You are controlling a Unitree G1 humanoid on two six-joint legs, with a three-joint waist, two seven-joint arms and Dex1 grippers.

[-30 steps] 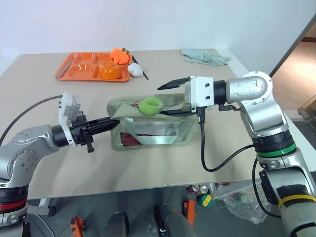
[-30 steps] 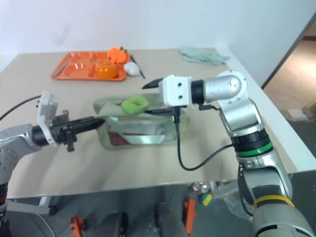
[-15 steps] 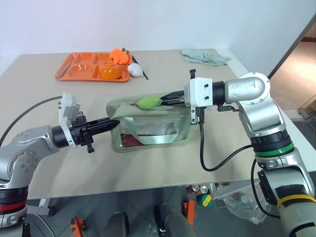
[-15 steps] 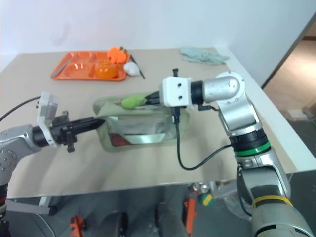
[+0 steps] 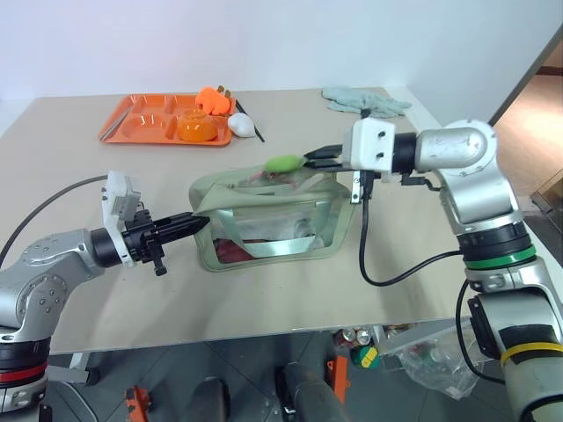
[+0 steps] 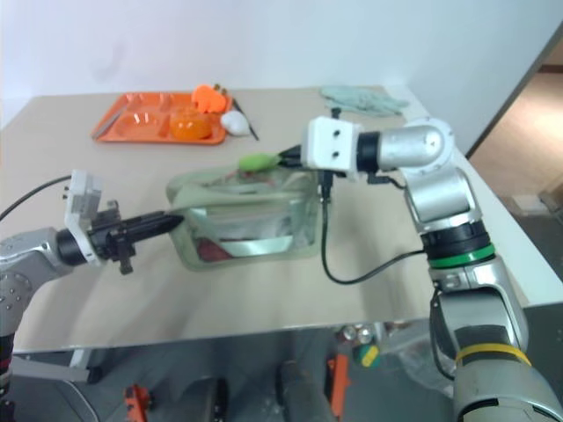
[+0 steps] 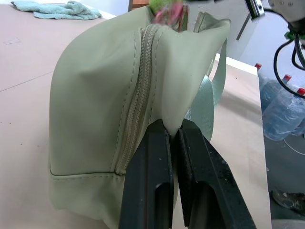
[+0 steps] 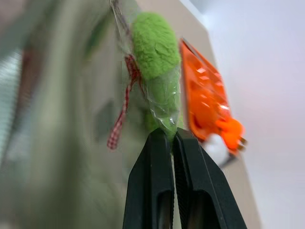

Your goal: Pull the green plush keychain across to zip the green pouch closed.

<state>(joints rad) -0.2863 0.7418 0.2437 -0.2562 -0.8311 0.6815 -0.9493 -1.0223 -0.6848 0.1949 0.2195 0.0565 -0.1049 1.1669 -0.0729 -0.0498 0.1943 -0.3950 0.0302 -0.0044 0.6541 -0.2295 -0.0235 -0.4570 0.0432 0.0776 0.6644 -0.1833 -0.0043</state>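
- Above the pouch's top, the right end effector (image 5: 310, 158) is clamped on the green plush keychain (image 5: 283, 163), holding it up off the zipper.
- Left end effector (image 5: 195, 223) pinches the green pouch (image 5: 264, 220) at its left end.
- Pouch sits mid-tabletop (image 5: 79, 176); orange tray (image 5: 141, 119) is way behind.

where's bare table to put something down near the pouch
Bare table runs along the near edge in front of the green pouch, and between the pouch and the cloth glove. The far left corner is crowded by the orange tray.
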